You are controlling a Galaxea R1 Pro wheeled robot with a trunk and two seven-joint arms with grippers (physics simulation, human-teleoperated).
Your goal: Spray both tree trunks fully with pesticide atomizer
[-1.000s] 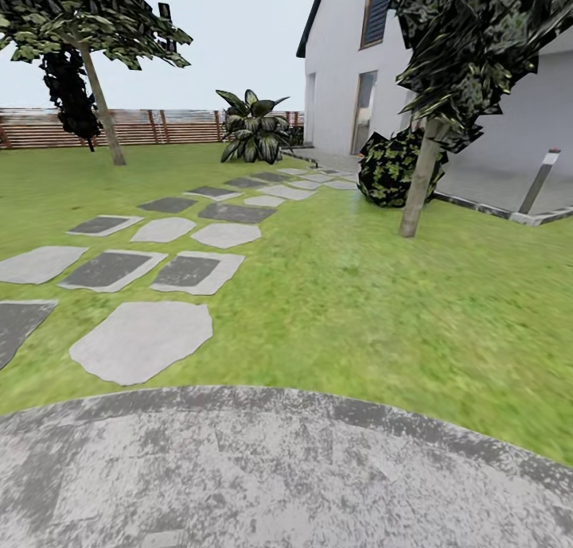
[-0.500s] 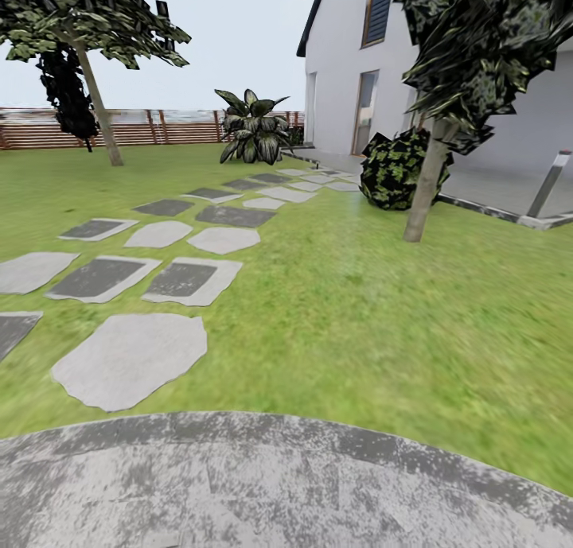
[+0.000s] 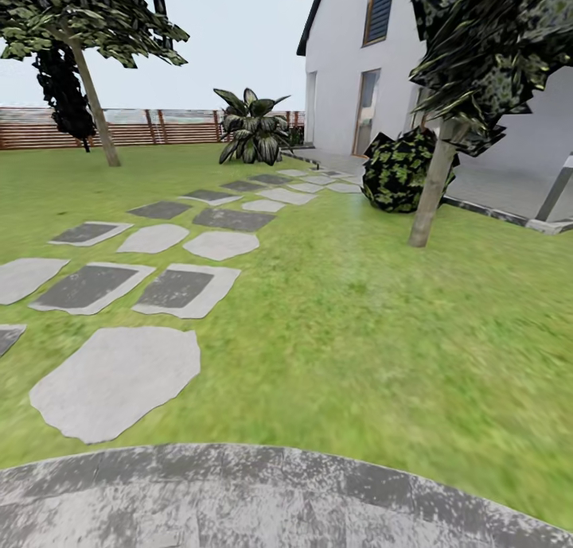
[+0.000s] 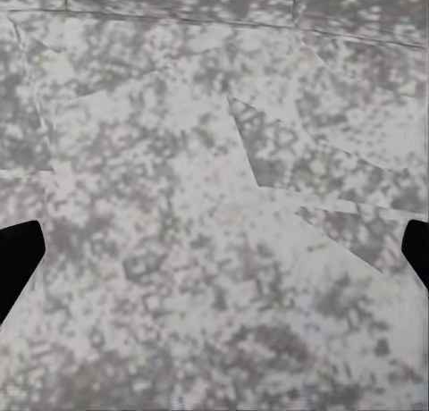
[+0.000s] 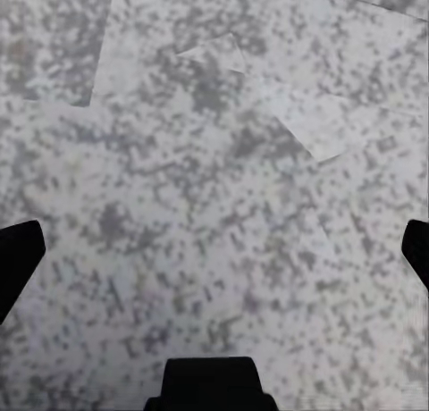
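Two trees stand on the green lawn (image 3: 358,333) in the head view. The far tree has a leaning pale trunk (image 3: 95,106) at the back left, in front of the fence. The near tree's trunk (image 3: 434,186) rises at the right, close to the house, under a dark jagged crown (image 3: 493,39). The pesticide atomizer is out of view. My left gripper (image 4: 214,259) is open, its black fingertips (image 4: 18,259) far apart over mottled grey paving. My right gripper (image 5: 214,250) is open too, over the same paving, with nothing between its fingers.
Round grey paving (image 3: 263,500) lies right below me. Grey stepping stones (image 3: 119,381) lead from the near left forward and right toward the white house (image 3: 342,63). A round dark bush (image 3: 402,170) sits by the near trunk, and a small palm (image 3: 253,126) stands further back. A brown slat fence (image 3: 159,126) closes the far side.
The whole head view has shifted, so the camera has moved: the grey paving edge sits lower in the picture and the near tree stands slightly further right. Nothing in the garden itself has moved.
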